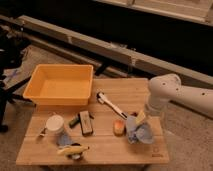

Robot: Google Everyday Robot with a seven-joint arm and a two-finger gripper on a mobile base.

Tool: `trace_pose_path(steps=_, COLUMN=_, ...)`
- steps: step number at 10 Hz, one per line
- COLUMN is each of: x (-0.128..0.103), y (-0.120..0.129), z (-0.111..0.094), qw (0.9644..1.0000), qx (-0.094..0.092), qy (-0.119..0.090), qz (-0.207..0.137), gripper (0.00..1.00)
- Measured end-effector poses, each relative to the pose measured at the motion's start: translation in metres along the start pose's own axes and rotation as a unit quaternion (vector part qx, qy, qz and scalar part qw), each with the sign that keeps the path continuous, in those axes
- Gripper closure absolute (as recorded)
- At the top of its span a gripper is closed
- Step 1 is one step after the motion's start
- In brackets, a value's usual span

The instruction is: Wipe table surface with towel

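Note:
The towel [138,132] is a crumpled grey-blue cloth lying near the right front of the wooden table surface [102,140]. My white arm reaches in from the right and bends down over the table. Its gripper [140,118] stands open well above the towel's far edge, clear of the cloth, with a yellowish part showing at its tip. The towel rests on the table and is not lifted. An orange fruit [119,127] sits just left of the towel.
A yellow plastic tub [60,85] fills the back left corner. A white-handled tool [111,104] lies mid-table, with a black block [86,122], a white cup [55,123], a bluish scrap [64,139] and a banana [75,149] at the front left. The table's right edge is close to the towel.

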Motion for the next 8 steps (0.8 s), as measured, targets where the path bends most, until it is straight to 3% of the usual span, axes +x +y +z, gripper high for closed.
trace_pose_path(steps=3, x=-0.013, y=0.000, z=0.006, qw=0.9998, qx=0.001, qy=-0.017, qz=-0.006, gripper=0.22)
trace_pose_path(steps=8, x=-0.020, y=-0.011, z=0.002, qw=0.9994, qx=0.010, qy=-0.015, qz=-0.031, gripper=0.71)
